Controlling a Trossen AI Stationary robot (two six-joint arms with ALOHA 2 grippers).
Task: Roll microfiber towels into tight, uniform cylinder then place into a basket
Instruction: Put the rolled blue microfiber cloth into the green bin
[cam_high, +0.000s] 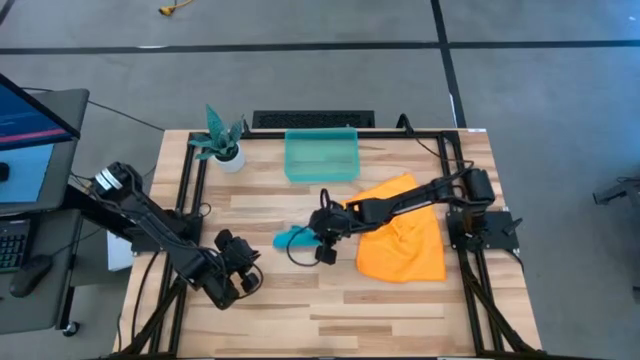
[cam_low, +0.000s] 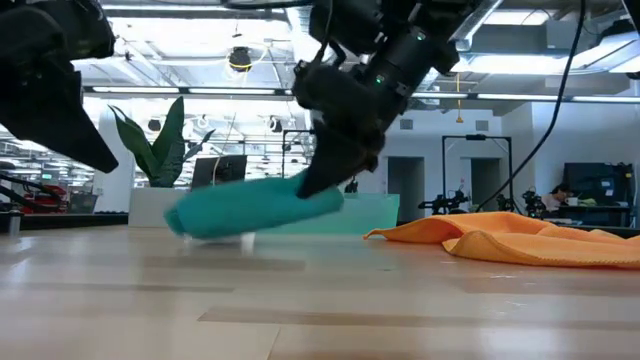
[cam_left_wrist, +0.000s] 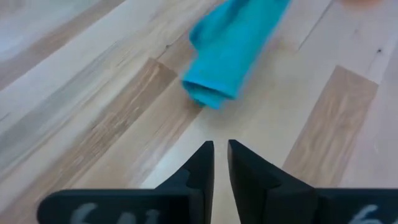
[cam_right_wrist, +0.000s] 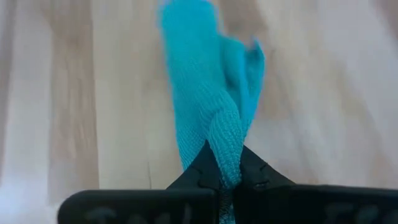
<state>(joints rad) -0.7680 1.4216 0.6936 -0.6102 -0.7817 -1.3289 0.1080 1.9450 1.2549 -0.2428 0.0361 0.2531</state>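
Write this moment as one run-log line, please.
right fingers: shut on rolled teal towel | left fingers: nearly shut, empty | orange towel: unrolled | basket: empty

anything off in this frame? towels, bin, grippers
The orange towel lies crumpled and unrolled near the table's right side, with the right arm reaching over it. The teal towel is rolled, pinched at one end by the right gripper. The basket holds nothing. Left gripper is nearly closed, holding nothing.

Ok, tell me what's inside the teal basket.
Nothing shows through the basket from above. The rolled teal towel is outside it, pinched in the right end effector. The low view hides the basket's floor.
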